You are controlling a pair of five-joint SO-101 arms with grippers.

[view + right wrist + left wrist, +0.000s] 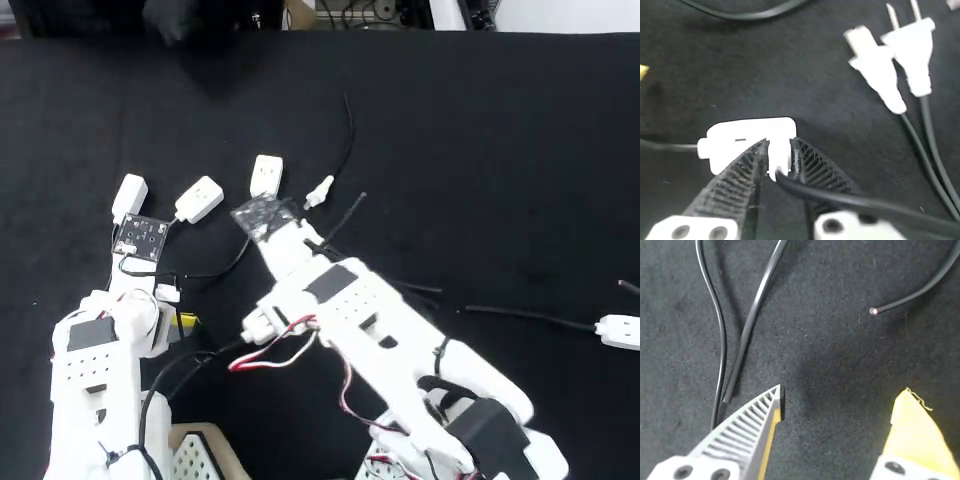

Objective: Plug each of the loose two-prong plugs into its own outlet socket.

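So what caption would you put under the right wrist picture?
Right gripper pinching a plug against a white socket, two loose plugs lying beside it.

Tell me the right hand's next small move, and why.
Probably press the right hand forward a little. It is shut on a plug that butts against the outlet socket, and the prongs are hidden, so full seating is unconfirmed.

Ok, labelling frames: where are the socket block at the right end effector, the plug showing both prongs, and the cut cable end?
socket block [745, 132]: right wrist view, its white top face.
plug [912, 47]: right wrist view, white body behind the prongs.
cut cable end [873, 311]: left wrist view, the bare tip.
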